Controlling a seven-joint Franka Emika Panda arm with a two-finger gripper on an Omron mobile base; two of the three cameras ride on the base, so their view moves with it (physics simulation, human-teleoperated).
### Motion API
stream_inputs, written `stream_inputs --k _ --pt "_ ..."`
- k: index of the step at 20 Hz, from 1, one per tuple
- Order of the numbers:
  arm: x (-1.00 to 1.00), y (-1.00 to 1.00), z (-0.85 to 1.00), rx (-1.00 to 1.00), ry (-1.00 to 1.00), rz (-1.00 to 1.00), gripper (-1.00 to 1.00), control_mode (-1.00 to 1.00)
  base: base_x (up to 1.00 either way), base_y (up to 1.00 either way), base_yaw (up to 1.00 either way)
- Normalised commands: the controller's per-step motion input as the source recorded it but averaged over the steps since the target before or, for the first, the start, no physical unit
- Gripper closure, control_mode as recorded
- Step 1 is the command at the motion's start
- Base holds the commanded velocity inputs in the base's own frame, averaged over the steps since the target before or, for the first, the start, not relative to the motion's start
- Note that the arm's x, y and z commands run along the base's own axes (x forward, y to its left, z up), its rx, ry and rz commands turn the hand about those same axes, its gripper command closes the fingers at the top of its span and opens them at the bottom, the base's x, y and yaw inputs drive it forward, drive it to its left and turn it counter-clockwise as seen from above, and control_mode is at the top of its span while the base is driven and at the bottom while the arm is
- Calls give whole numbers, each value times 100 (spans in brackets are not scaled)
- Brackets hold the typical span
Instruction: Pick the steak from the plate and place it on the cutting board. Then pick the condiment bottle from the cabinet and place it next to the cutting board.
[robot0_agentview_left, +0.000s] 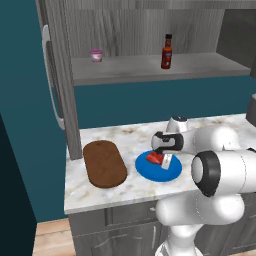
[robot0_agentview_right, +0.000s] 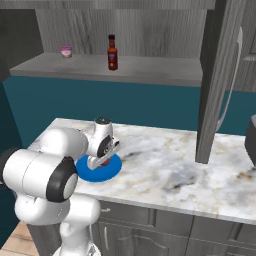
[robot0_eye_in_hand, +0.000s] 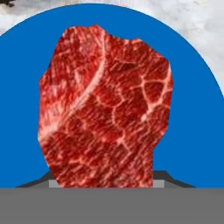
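on the marble counter in the left base view, the two-finger gripper (robot0_agentview_left: 161, 159) sits right down on the small flat red raw steak (robot0_agentview_left: 154, 158), which lies on the round bright blue plate (robot0_agentview_left: 170, 172); the dark brown oblong cutting board (robot0_agentview_left: 104, 163) lies just left of it. right base view: gripper low over the plate. hand view: marbled steak directly ahead, long axis running away from the gripper; jaws look pinched on its near end.

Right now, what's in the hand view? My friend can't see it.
A red raw steak with white marbling takes up most of the picture, lying on a blue plate. The gripper sits at its near edge, and a bit of marble counter shows behind the plate.
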Motion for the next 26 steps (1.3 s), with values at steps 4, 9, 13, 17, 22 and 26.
stream_inputs --k 4,9,13,17,22,26 --pt "0 0 23 3 -9 3 100 -100 0 0 0" --pt "0 5 21 2 -9 2 100 -100 0 0 0" --pt "0 12 17 2 -9 0 100 -100 0 0 0" --pt "0 14 14 2 -8 0 100 -100 0 0 0" --pt "0 17 11 0 -6 0 100 -100 0 0 0" --pt "0 21 5 0 -3 0 100 -100 0 0 0"
